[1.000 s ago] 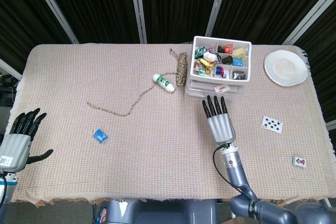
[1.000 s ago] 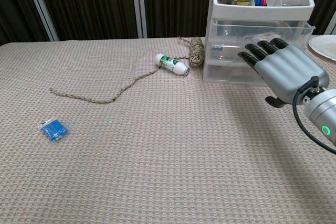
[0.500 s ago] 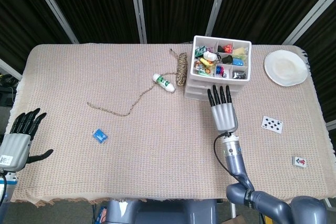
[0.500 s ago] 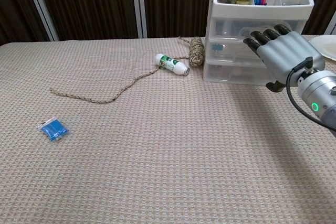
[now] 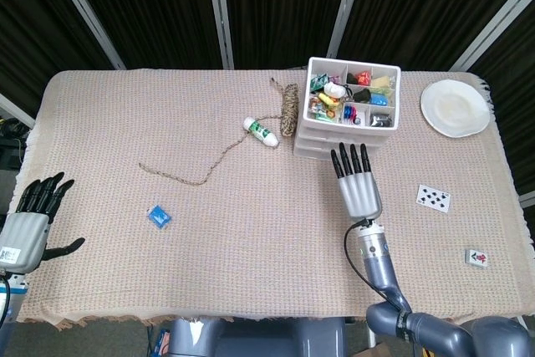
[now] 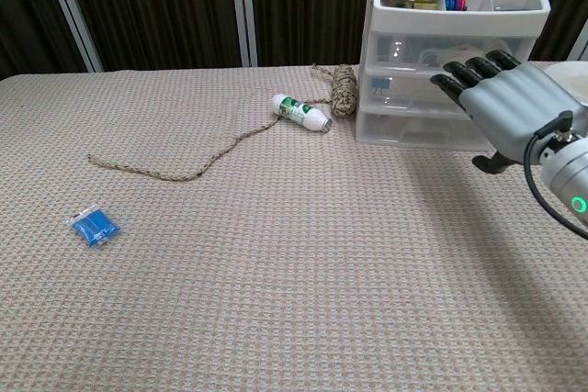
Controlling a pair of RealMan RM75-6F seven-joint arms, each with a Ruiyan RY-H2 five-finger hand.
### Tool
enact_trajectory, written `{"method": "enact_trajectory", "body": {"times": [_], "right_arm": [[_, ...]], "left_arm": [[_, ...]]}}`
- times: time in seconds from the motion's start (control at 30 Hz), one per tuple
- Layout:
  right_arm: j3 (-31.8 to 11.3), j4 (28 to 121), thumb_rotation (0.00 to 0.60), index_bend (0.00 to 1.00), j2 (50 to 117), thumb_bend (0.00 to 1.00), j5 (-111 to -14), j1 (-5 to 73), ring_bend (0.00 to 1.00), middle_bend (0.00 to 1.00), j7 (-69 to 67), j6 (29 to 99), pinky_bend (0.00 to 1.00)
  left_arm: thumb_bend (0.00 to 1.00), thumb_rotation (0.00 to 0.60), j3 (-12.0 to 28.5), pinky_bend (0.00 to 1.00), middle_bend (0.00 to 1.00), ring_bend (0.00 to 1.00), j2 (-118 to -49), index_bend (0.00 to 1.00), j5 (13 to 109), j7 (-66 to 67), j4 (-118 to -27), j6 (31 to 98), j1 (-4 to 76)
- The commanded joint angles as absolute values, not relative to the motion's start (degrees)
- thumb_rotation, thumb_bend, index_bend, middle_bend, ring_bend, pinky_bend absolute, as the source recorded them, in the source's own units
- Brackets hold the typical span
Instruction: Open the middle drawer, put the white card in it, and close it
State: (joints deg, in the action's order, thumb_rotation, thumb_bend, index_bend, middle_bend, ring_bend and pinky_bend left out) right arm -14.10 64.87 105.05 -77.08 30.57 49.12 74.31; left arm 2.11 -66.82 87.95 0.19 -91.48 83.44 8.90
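Middle drawer (image 6: 418,86) closed, task apparently near completion; right hand (image 6: 503,104) open, fingers extended just before drawer unit (image 5: 344,141) — left hand (image 5: 32,216) open, idle.

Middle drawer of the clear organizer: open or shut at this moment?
Shut. In the chest view the middle drawer sits flush with the drawers above and below, and the right hand holds nothing, fingertips just in front.

Clear three-drawer unit (image 6: 418,89), middle drawer (image 6: 409,84) shut; white card not identifiable.
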Motion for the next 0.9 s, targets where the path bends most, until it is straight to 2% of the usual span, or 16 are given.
{"method": "enact_trajectory", "body": {"times": [0.03,0.33,0.53,0.7,0.9], "right_arm": [[-10.43,71.89,0.600,0.00,99.56,0.14,-80.11,27.41,0.00,0.00,46.20,76.95,0.00],[-3.78,91.00,0.600,0.00,81.22,0.05,-85.46,19.91,0.00,0.00,32.60,81.85,0.00],[0.89,98.91,0.600,0.00,70.47,0.03,-88.72,14.56,0.00,0.00,23.10,85.65,0.00],[2.85,96.01,0.600,0.00,68.65,0.03,-93.37,11.79,0.00,0.00,20.22,89.84,0.00],[2.70,94.06,0.600,0.00,68.83,0.03,-91.20,10.47,0.00,0.00,16.69,89.52,0.00]], "left_arm": [[0.15,0.600,2.05,0.00,0.00,0.00,-66.80,0.08,88.11,0.29,-91.42,83.57,8.85],[0.15,0.600,1.54,0.00,0.00,0.00,-66.62,0.08,89.00,2.14,-91.13,83.75,8.79],[0.15,0.600,1.29,0.00,0.00,0.00,-66.70,0.08,89.66,3.35,-90.71,84.03,8.76],[0.15,0.600,1.29,0.00,0.00,0.00,-66.93,0.08,89.94,3.74,-90.27,84.40,8.69],[0.15,0.600,1.25,0.00,0.00,0.00,-66.93,0.08,90.04,3.82,-90.17,84.58,8.62]]}}
